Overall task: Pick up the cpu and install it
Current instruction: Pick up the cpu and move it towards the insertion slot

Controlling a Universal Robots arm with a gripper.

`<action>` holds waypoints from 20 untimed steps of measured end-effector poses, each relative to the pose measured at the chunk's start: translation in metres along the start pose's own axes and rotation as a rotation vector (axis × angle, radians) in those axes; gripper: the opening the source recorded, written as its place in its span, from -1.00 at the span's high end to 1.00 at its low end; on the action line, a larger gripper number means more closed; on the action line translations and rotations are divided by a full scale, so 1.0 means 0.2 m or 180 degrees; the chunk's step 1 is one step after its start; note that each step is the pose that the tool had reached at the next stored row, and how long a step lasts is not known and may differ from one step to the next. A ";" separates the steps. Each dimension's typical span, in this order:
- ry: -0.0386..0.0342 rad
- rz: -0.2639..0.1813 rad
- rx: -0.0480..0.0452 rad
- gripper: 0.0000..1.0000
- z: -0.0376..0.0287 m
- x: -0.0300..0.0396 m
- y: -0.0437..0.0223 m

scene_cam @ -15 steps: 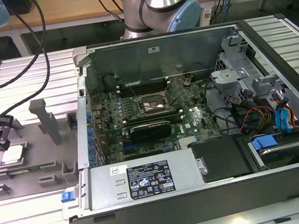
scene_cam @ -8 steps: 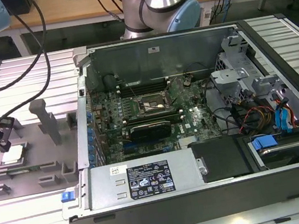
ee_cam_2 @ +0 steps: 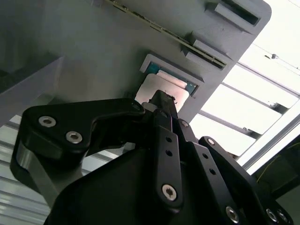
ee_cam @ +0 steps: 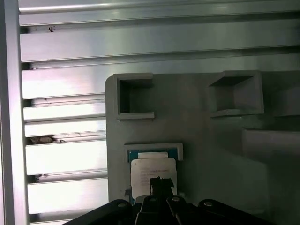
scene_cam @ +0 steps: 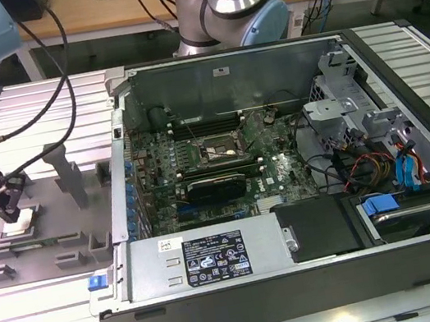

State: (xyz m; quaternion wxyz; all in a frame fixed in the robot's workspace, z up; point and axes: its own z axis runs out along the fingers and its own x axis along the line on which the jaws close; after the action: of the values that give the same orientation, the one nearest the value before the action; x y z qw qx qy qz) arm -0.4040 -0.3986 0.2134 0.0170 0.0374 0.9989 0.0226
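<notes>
Second wrist view: closed gripper (ee_cam_2: 161, 99) sits over cpu (ee_cam_2: 151, 87) in tray (ee_cam_2: 93, 56) recess; slatted table (ee_cam_2: 243, 108) lies beyond the tray edge.

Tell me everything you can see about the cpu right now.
The cpu is a small, flat, square chip with a pale silvery metal top and a thin teal-green edge along one side. It lies flat in a shallow framed recess of the grey tray, outside the computer case, at the exterior view's left. The black end effector hangs just over it, hiding part of its top; whether they touch cannot be told.
</notes>
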 end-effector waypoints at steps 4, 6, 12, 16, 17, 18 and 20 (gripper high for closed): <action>0.0002 -0.0001 0.0003 0.79 0.007 0.001 0.010; 0.0002 0.0000 0.0003 0.79 0.008 0.001 0.010; 0.0002 0.0000 0.0003 0.04 0.008 0.001 0.010; 0.0001 0.0000 0.0003 -0.33 0.010 0.001 0.010; 0.0001 0.0000 0.0003 -0.33 0.019 0.001 0.010; 0.0001 0.0000 0.0003 -0.33 0.032 0.002 0.009; 0.0002 0.0000 0.0003 -0.33 0.041 0.002 0.008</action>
State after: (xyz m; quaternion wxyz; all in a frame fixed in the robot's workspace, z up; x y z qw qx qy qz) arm -0.4040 -0.3965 0.2052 0.0167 0.0373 0.9989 0.0221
